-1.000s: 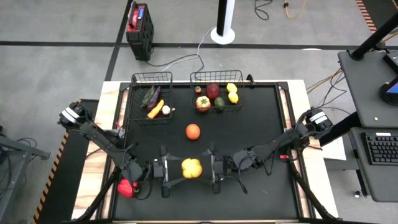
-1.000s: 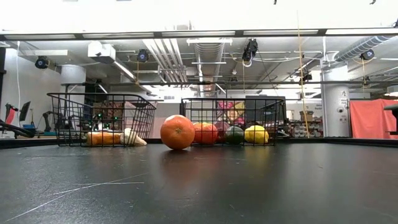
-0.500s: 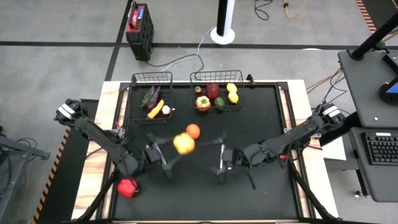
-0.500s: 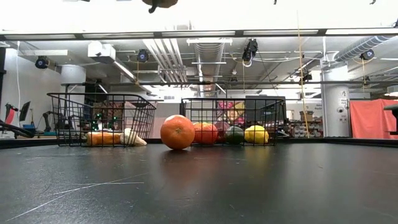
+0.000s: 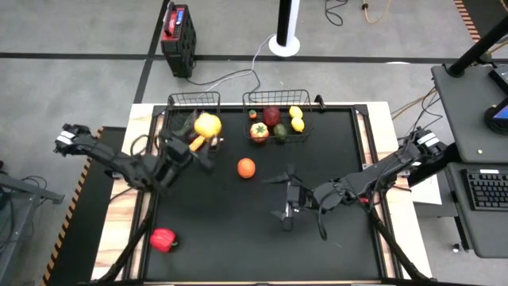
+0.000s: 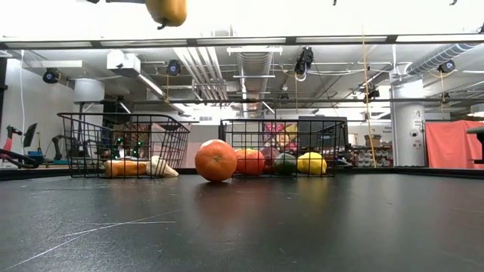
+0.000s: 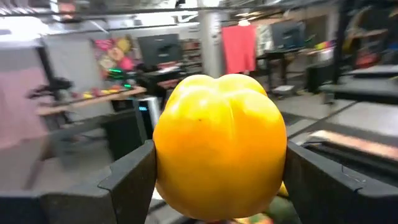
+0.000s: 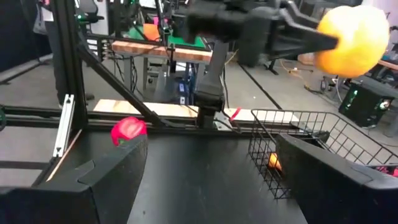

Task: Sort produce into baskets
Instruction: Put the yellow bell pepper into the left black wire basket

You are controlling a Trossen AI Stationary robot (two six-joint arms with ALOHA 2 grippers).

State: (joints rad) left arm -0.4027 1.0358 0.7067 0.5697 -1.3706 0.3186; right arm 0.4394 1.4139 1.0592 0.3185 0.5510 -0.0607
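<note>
1. Since a second ago the yellow pepper [image 5: 208,125] has gone from low at the near middle of the table [image 5: 333,151], between both arms, up and across to the far left. So yeah, it's airborne now, pinched between the fingers of the left gripper [image 5: 198,133], and it sits right over the narrower basket [image 5: 193,102], roughly above its near right corner.

2. Nearest stuff first: a red pepper [image 5: 162,238] lies alone at the near left edge of the table, nobody close to it. The right gripper [image 5: 287,199] hangs over the middle right with its fingers spread and nothing in them.

3. Further back, the orange [image 5: 246,168] sits loose on the mat, between the two arms. I'd say the right arm is a bit nearer to it.

4. Farthest: the wider basket [image 5: 277,98] already has a red fruit, two lemons, a green one and a red-orange one. The narrow one has an eggplant, a carrot and some garlic.

5. What the next move hangs on, I reckon: the pepper is almost straight above the narrow basket, so a short push away and a release should do it.

6. View differences: the top-down view gives the lineup over the basket, while the table-level one only shows the pepper high above the wire rim. The left wrist view shows the clamp on both sides.
</note>
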